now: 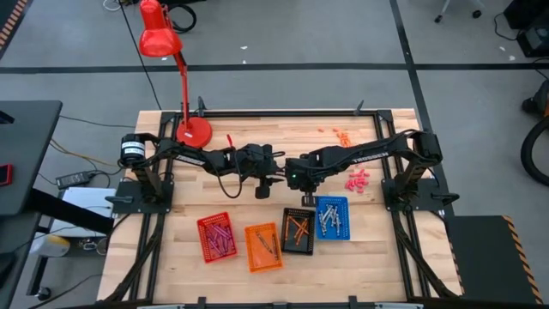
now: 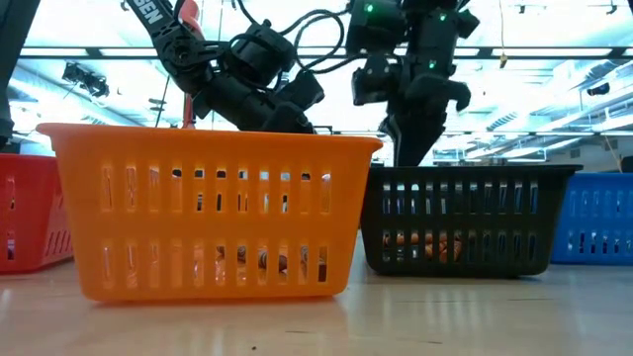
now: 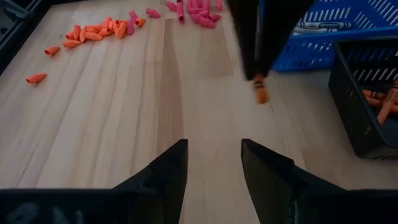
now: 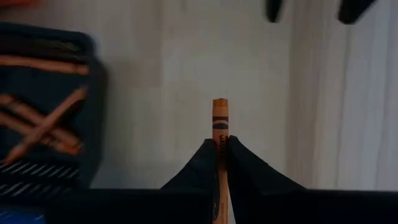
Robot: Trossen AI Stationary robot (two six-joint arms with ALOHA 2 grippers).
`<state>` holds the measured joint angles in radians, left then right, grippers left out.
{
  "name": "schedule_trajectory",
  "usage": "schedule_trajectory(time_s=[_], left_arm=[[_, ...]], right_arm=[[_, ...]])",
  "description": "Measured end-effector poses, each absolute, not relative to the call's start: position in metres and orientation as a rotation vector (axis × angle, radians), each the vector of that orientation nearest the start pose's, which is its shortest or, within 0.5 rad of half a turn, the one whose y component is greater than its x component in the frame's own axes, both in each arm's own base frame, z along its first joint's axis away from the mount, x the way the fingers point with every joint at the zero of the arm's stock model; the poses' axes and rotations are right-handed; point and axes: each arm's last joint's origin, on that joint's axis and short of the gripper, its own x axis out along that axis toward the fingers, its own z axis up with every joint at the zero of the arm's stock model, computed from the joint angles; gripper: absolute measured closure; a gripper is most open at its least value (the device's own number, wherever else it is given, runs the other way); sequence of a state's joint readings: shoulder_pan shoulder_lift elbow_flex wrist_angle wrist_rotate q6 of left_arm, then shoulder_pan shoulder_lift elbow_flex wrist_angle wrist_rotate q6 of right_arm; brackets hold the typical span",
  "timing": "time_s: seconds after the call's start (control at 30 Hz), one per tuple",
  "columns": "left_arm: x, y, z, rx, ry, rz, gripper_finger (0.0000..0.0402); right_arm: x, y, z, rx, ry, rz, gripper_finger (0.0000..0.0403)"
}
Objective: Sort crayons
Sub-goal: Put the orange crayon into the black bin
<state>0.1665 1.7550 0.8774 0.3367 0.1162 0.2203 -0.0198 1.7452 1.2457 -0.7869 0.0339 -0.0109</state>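
One orange crayon (image 4: pixel 219 134) is pinched between the closed fingers of the right gripper (image 4: pixel 221 146), its long axis running straight out past the fingertips and pointing down toward the bare wood of the table (image 4: pixel 186 56); the left wrist view shows the same crayon hanging tip-down from those fingers, clear of the boards. Just beside the gripper stands the black basket (image 1: pixel 298 230), with orange crayons already lying crossed in its bottom, and its near rim sits close under the wrist in the overhead view. That offset is what the coming move turns on: as I judge it, the gripper must carry the crayon sideways over that rim before letting go, since a drop from here would land on the table. The blue basket (image 1: pixel 332 216) stands next to the black one on the far side from the left arm, while the orange basket (image 1: pixel 263 246) and red basket (image 1: pixel 216 236) lie farther off toward the left arm. Left gripper (image 3: pixel 211 162) hangs near mid-table with its fingers spread and nothing between them, facing the right gripper; it is not the one placed for this drop. Loose pink pieces (image 1: pixel 357 179) and orange pieces (image 1: pixel 342 135) lie scattered beyond the right gripper.
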Motion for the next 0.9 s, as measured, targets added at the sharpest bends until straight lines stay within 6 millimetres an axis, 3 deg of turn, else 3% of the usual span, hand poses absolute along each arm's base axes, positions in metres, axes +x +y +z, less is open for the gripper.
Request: schedule_trajectory(time_s=[0.33, 0.67, 0.9], left_arm=[[0.349, 0.055, 0.163, 0.139, 0.537, -0.010, 0.0239], [0.350, 0.056, 0.164, 0.140, 0.527, -0.008, 0.0240], [0.350, 0.056, 0.164, 0.140, 0.527, -0.008, 0.0239]], right_arm=[[0.333, 0.040, 0.228, -0.078, 1.157, 0.228, 0.0372], [0.332, 0.098, 0.233, -0.296, 0.993, 0.496, 0.0362], [0.328, 0.103, 0.226, -0.324, 0.998, 0.518, 0.0359]])
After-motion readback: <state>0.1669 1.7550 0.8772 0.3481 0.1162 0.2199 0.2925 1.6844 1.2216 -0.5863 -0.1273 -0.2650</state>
